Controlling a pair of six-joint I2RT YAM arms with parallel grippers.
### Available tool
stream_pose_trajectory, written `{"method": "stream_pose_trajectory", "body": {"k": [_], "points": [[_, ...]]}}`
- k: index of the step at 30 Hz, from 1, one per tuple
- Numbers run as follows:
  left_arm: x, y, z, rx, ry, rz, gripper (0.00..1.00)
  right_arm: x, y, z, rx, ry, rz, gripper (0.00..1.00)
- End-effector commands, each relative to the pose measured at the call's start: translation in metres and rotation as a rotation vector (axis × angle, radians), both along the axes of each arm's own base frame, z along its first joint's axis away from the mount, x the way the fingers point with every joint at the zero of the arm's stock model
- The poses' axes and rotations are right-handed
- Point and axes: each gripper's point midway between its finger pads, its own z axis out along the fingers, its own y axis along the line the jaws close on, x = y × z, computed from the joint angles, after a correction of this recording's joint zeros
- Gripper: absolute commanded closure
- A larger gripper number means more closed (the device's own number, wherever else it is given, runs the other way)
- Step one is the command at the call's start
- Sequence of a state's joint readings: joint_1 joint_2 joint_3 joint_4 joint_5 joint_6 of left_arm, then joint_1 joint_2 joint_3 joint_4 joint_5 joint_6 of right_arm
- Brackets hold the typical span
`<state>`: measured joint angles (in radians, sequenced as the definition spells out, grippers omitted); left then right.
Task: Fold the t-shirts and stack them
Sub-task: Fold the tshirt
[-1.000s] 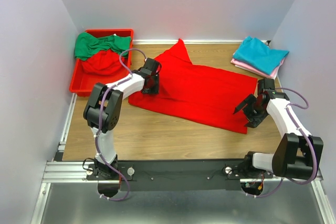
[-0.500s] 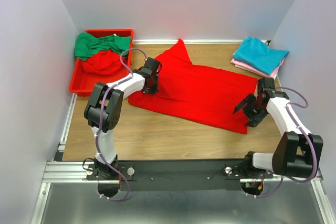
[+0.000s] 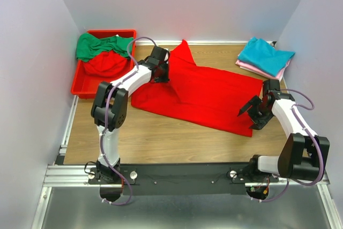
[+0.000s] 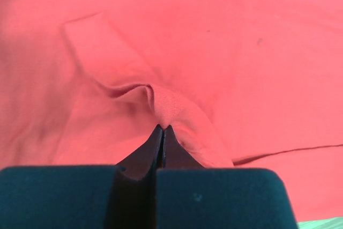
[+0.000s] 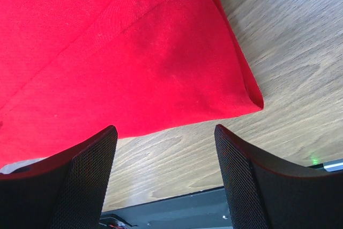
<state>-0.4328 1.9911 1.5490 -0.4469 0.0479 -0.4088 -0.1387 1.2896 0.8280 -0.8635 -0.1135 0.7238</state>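
Pinching a raised ridge of the red t-shirt (image 3: 214, 95), the left gripper (image 4: 162, 128) has its fingers pressed together on the cloth, toward 11 o'clock on the table (image 3: 161, 143). The shirt lies spread across the middle of the wood. At 4 o'clock the right gripper (image 5: 165, 135) hovers with fingers wide apart, holding nothing, over the shirt's near right corner. A folded teal t-shirt (image 3: 265, 54) rests on a pink t-shirt (image 3: 254, 69) at 2 o'clock. A green t-shirt (image 3: 99, 46) and a red cloth (image 3: 104, 65) fill the red bin (image 3: 77, 84) at 10.
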Motion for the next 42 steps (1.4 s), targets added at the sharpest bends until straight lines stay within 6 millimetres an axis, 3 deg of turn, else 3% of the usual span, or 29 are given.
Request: {"method": "stream_pose_trajectory", "body": {"k": [1, 19, 24, 30, 33, 37, 40, 42], "points": [[0.0, -0.023, -0.006, -0.047, 0.038, -0.061, 1.0, 0.008, -0.001, 0.004, -0.001, -0.02, 0.018, 0.2], [0.026, -0.057, -0.015, -0.063, 0.047, -0.122, 0.99, 0.017, -0.003, 0.001, -0.008, -0.005, 0.029, 0.2], [0.029, -0.065, -0.012, -0.083, 0.039, -0.147, 0.73, 0.021, -0.005, 0.002, -0.017, -0.009, 0.03, 0.2], [0.035, -0.086, 0.009, -0.171, -0.014, -0.219, 0.52, 0.026, -0.007, 0.004, -0.022, -0.012, 0.036, 0.2], [0.035, -0.09, 0.014, -0.18, -0.018, -0.233, 0.36, 0.028, -0.006, 0.005, -0.015, -0.014, 0.037, 0.2], [0.035, -0.075, 0.016, -0.14, -0.037, -0.197, 0.33, 0.033, -0.007, 0.009, -0.025, -0.039, 0.05, 0.2], [0.03, -0.05, 0.0, -0.093, -0.009, -0.131, 0.31, 0.045, -0.006, 0.019, -0.021, -0.094, 0.085, 0.2], [0.028, -0.038, 0.003, -0.081, -0.023, -0.104, 0.3, 0.058, -0.004, 0.028, -0.011, -0.148, 0.109, 0.2]]}}
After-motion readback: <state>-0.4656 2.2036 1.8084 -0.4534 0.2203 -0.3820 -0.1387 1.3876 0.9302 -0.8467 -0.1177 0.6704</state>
